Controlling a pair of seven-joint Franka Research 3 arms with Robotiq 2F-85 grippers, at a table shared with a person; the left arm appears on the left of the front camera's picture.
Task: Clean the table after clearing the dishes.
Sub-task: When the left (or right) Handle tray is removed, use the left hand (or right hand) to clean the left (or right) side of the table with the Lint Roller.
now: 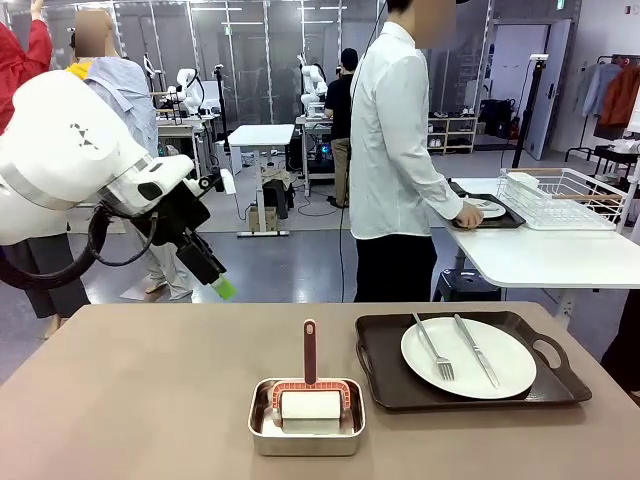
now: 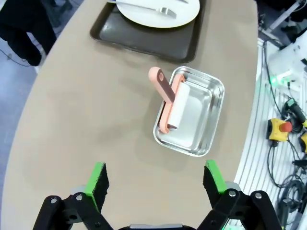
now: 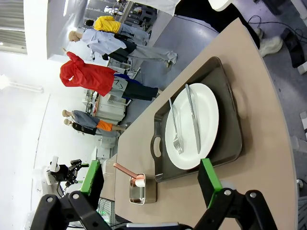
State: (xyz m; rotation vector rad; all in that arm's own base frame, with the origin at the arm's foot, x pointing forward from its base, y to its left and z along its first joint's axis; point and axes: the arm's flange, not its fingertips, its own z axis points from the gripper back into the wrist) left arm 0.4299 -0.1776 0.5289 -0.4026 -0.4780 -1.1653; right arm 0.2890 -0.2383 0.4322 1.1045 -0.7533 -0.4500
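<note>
On the brown table [image 1: 150,400] a dark tray [image 1: 385,385] holds a white plate [image 1: 490,372] with a fork [image 1: 435,352] and a knife [image 1: 476,350]. A person in a white shirt [image 1: 390,140] rests a hand on a second tray with a plate [image 1: 488,212] on the white table behind. My left gripper [image 1: 215,278] hangs open above the table's far left edge. In the left wrist view, my left gripper [image 2: 155,179] stands open over bare table [image 2: 96,120], short of the steel pan [image 2: 206,96]. My right gripper [image 3: 149,177] is open, raised off to the right of the plate [image 3: 206,120] and tray [image 3: 230,129].
A steel pan [image 1: 306,440] at the table's front middle holds a white roller [image 1: 310,408] with a salmon handle [image 1: 309,350]; the roller [image 2: 177,103] also lies in the pan ahead of my left gripper. A wire rack [image 1: 560,197] stands on the white table [image 1: 540,260].
</note>
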